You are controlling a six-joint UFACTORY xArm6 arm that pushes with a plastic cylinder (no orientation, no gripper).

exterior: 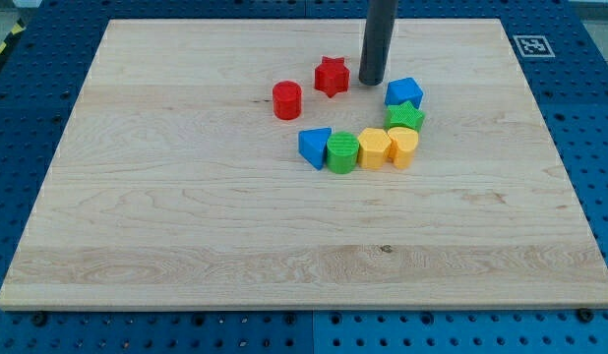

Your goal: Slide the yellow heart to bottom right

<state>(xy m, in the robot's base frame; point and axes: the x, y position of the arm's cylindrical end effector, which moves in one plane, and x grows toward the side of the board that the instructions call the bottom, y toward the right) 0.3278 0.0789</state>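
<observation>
The yellow heart sits at the right end of a curved row of blocks, right of board centre. It touches a second yellow block on its left and a green star above it. My tip stands near the view's top, between the red star and the blue block. It is well above the yellow heart and does not touch it.
A green cylinder and a blue triangle continue the row to the left. A red cylinder stands apart at upper left. The wooden board lies on a blue pegboard with a marker tag at top right.
</observation>
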